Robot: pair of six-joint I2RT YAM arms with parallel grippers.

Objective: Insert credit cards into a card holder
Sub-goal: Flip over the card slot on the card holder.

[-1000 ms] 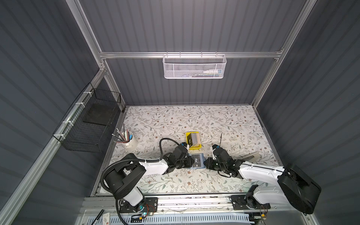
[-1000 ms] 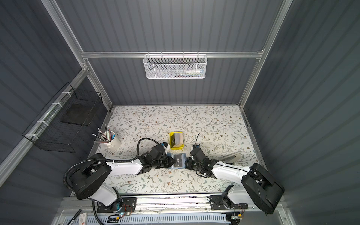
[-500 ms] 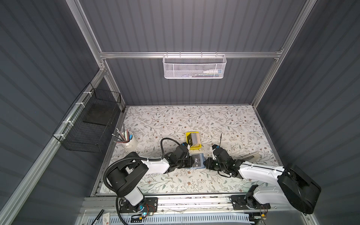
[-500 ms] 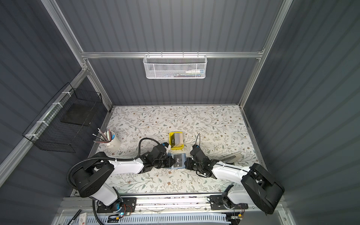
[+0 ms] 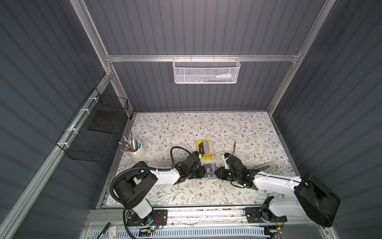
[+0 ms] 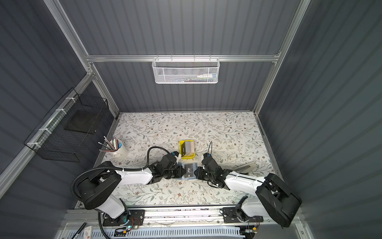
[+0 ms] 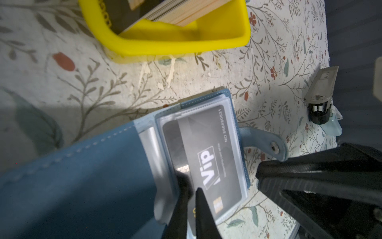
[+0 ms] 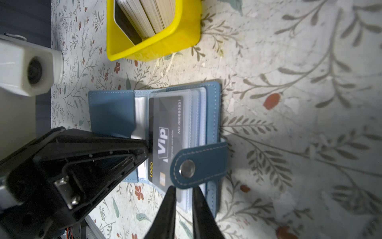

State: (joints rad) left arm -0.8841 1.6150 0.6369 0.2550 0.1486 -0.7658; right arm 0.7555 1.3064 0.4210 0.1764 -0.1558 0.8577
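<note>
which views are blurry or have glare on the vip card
left wrist: card holder and left gripper soft up close, glare streaks the card; right wrist: card lettering crisp, right gripper blurred; both top views: evenly lit, card tiny

top views: high overhead, both facing down on whole floral-patterned table (image 5: 186, 128) | my wrist views: close, facing each other, sharing open blue leather-like card holder (image 7: 82, 175)
</note>
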